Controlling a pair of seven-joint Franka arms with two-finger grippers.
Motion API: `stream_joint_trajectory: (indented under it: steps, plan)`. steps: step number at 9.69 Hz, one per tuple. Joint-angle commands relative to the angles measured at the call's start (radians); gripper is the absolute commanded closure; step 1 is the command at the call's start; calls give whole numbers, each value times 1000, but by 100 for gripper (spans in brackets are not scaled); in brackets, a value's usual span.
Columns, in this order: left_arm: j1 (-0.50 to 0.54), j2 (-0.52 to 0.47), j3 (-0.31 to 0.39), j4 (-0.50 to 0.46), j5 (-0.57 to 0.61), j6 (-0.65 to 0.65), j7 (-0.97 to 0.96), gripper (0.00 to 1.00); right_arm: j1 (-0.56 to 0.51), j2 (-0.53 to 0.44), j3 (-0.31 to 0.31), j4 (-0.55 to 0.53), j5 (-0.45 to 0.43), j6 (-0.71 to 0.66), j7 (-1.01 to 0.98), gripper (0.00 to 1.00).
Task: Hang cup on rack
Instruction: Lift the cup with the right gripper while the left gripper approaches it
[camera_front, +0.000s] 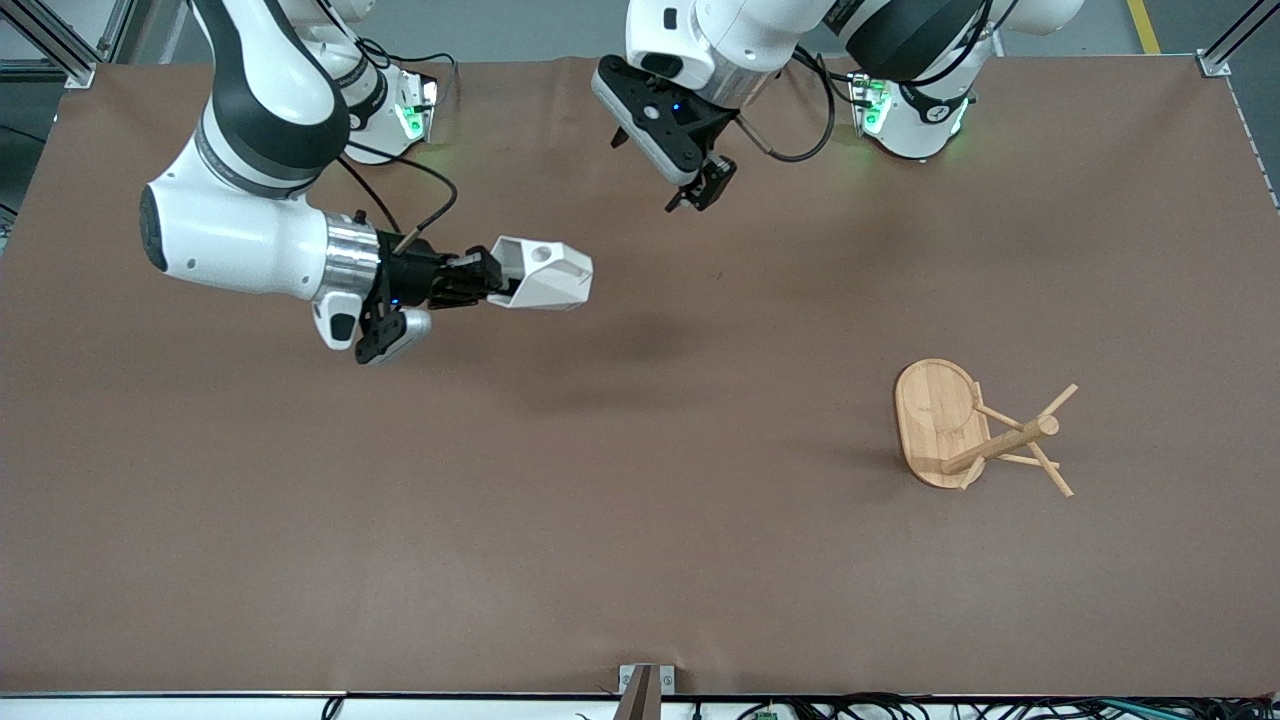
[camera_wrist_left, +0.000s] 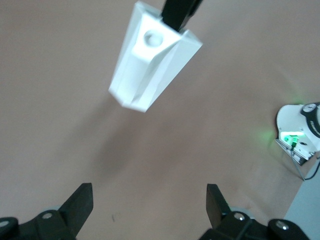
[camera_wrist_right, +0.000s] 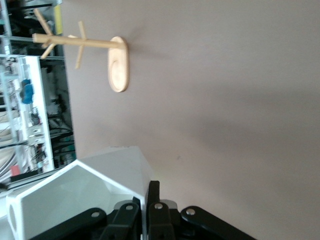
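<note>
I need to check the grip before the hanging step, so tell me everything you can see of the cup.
The cup is small, white and faceted, of matte plastic by its look, with a blocky handle pierced by a round hole. It lies on its side in the air over the bare table, at the right arm's end, apart from the rack. The right gripper is shut on its rim, one finger inside and one outside. Nothing else touches it. The left gripper, open, hangs nearby.

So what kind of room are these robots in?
Probably a robot lab: two white robot arms bolted at a brown-covered table, the right gripper holding a white faceted cup, with a bamboo mug rack nearby.
</note>
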Motion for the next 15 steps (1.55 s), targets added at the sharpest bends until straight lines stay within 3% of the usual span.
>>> stream_joint_trajectory:
  steps: [1,4,12,13,14,15]
  plan:
    - [3,47,-2,-13,-38,60,155,0,-20,-20,15,-18,100,-43,-50,99]
    - [3,82,-5,-16,-74,147,259,0,-21,-18,35,-21,180,-98,-59,99]
    - [6,126,-49,-61,-84,292,382,2,-20,-23,41,-18,237,-101,-62,99]
    - [4,126,-49,-61,-84,292,385,12,-20,-24,41,-18,237,-101,-61,99]
    - [4,125,-51,-66,-85,290,390,56,-20,-24,41,-18,237,-103,-61,99]
    - [4,120,-51,-76,-85,290,390,87,-20,-24,41,-18,237,-104,-61,99]
